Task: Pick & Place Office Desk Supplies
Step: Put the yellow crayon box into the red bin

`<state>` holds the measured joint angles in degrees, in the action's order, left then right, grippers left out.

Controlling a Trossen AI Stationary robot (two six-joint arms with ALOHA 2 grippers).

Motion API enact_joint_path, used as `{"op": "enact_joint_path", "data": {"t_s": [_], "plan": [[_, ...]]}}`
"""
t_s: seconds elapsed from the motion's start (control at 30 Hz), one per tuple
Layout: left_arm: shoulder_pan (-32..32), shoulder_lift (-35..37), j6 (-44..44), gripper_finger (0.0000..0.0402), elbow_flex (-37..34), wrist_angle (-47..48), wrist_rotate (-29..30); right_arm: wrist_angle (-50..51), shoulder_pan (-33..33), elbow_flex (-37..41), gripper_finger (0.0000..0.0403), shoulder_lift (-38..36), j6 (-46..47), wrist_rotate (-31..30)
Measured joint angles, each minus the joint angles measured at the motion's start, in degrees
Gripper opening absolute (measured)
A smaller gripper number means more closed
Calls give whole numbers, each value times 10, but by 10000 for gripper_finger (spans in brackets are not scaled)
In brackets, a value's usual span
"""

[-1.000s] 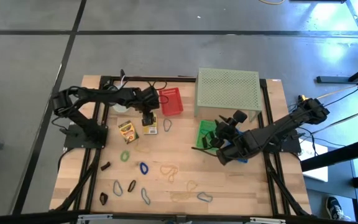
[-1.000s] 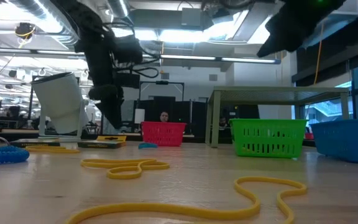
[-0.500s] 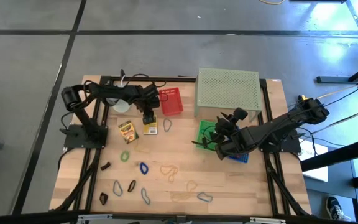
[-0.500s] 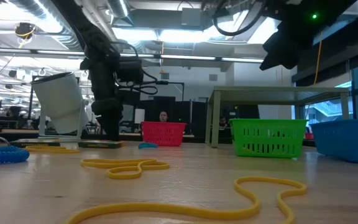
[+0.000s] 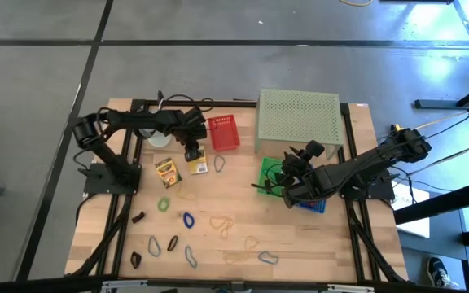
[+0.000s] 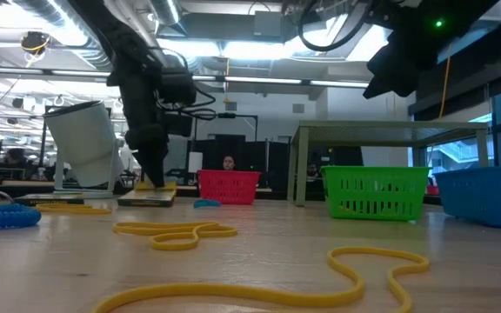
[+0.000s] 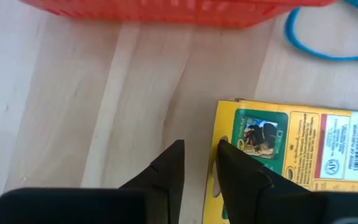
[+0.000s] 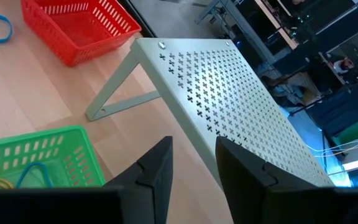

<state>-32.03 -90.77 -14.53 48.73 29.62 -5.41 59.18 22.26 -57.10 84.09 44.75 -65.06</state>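
Your left end effector [image 7: 196,163] is down at the yellow printed box [image 7: 291,155], beside the red basket [image 5: 223,133]. The fingers [image 7: 166,171] stand narrow at the box's short edge; they do not seem to pinch it, because bare table shows between that edge and the left finger. The box is cut off in the wrist view. Your right end effector [image 8: 191,163] hangs half open and empty above the green basket [image 8: 36,155]. Rubber bands [image 5: 188,220] lie spread on the table [image 5: 226,195].
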Motion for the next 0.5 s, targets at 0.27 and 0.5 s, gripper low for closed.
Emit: {"op": "enact_joint_path", "data": {"t_s": [0.27,0.5], "plan": [[0,-1,-10,97,0,22,0,0,0,0,123,0,0,0],[7,-1,-35,16,0,21,3,0,0,0,123,0,0,0]]}}
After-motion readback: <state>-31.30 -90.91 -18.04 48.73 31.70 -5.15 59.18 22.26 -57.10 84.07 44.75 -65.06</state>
